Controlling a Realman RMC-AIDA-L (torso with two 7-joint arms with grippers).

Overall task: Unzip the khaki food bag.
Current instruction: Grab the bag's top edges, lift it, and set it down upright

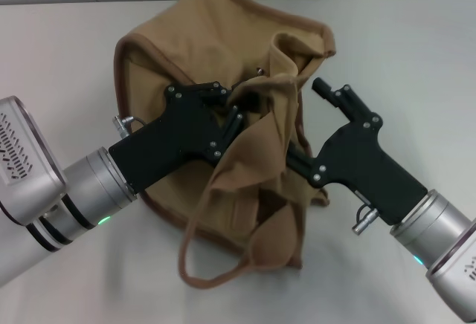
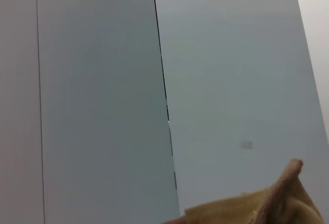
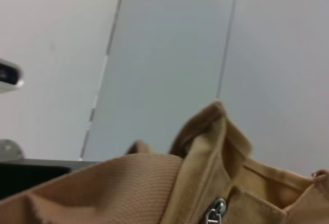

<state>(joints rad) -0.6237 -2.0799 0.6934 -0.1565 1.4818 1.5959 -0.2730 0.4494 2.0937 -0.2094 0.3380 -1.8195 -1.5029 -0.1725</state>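
Note:
The khaki food bag [image 1: 186, 56] lies slumped and crumpled in the middle of the white table, its brown-trimmed top edge folded over. One strap handle [image 1: 195, 268] loops out toward me. My left gripper [image 1: 239, 105] reaches in from the left and is shut on a bunched fold of the bag's top fabric. My right gripper [image 1: 306, 122] comes in from the right with its fingers wide apart, straddling a raised fold of the bag. The right wrist view shows the bag's fabric [image 3: 128, 183] close up, with the silver zipper pull [image 3: 216, 213] at the picture's lower edge. The left wrist view shows only a trimmed corner of the bag [image 2: 288, 188].
The bag rests on a plain white table [image 1: 416, 41]. Grey wall panels [image 2: 103, 80] stand behind the table. Part of a white and black device [image 3: 7, 75] shows at the edge of the right wrist view.

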